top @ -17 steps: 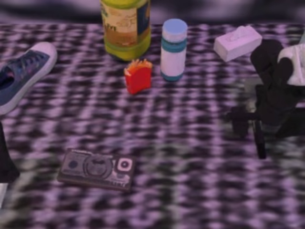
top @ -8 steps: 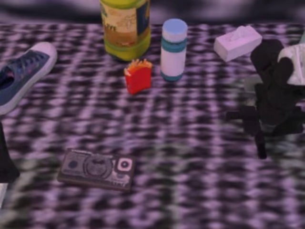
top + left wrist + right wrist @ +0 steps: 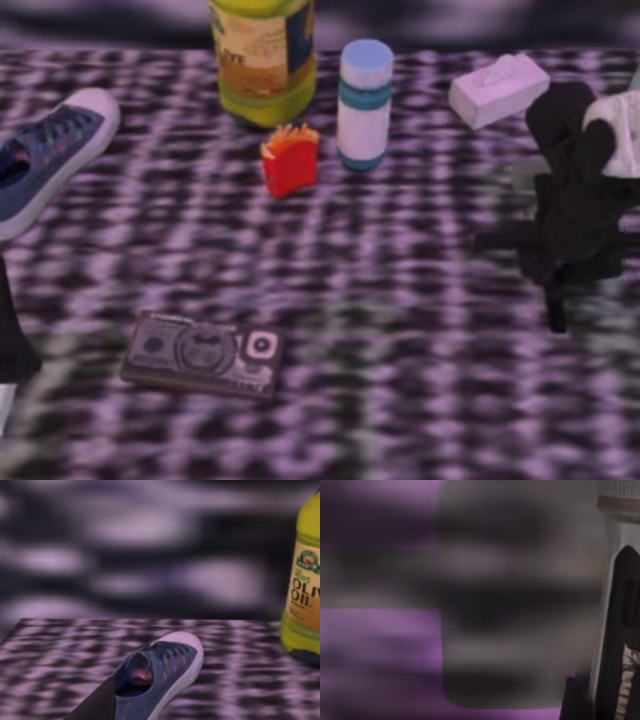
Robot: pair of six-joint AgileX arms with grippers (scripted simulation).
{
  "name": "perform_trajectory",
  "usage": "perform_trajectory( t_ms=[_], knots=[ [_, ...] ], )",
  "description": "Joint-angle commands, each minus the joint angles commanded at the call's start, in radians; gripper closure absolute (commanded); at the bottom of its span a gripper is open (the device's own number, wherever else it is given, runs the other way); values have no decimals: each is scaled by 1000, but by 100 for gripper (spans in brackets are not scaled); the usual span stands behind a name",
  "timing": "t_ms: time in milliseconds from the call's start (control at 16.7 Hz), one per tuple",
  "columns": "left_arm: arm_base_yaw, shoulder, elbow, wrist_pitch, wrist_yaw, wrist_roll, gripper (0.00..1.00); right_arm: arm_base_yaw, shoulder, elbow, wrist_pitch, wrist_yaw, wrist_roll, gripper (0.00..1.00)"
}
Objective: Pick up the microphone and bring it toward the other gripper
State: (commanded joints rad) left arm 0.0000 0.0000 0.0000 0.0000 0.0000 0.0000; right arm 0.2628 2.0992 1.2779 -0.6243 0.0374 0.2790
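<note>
Our right gripper (image 3: 556, 275) stood at bench's right side, jaws clamped on microphone (image 3: 553, 300), black handle poking out below claw. Left gripper (image 3: 12, 350) parked at left edge; its jaws — could not tell. We judged risks: handle slipping in pinch, or sweep clipping tissue box (image 3: 498, 90).

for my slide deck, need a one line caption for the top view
Right claw over the microphone at the table's right; banknote-print wallet, sneaker, fries and bottles scattered elsewhere.
</note>
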Motion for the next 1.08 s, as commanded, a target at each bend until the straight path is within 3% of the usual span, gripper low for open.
perform_trajectory(
  t_ms=[180,420,1080],
  knots=[
    [0,0,0,0,0,0,0,2,-12,-12,64,-27,-13,100],
    [0,0,0,0,0,0,0,0,-50,-61,282,-112,-51,100],
    [0,0,0,0,0,0,0,-17,-252,-339,1255,-459,-202,100]
  ],
)
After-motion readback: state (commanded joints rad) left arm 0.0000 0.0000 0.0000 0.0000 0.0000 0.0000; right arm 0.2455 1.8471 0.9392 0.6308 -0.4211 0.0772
